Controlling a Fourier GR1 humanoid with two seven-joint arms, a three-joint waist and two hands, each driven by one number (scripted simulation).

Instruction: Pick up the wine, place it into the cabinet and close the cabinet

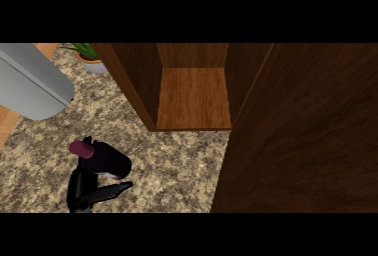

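The wine bottle [103, 157] stands low on the speckled granite counter [170, 165], at the lower left of the head view. It is dark, nearly black, with a maroon cap that points up and to the left. It stands about upright, seen from above at a slant, its body toward the lower right of the cap. The left hand [88, 190] comes in from the view's lower edge just beneath the bottle. Its black fingers [114, 189] stretch out toward the right under the bottle's base, and a dark part of the hand shows beside the cap, so the hand is against the bottle. Whether the fingers truly curl round it cannot be told, since bottle and hand are both dark and merge. The right hand shows nowhere in the view.

The wooden cabinet [193, 95] stands open above and to the right of the bottle, well apart from it. Its inner shelf is a lighter brown and bare. The cabinet door [303, 140] swings out toward the viewer and fills the right side of the view.

At the upper left a large grey rounded object [29, 82] lies across the counter's corner. Just beside it, near the cabinet's left wall, stands a small potted plant [88, 57] with green leaves.
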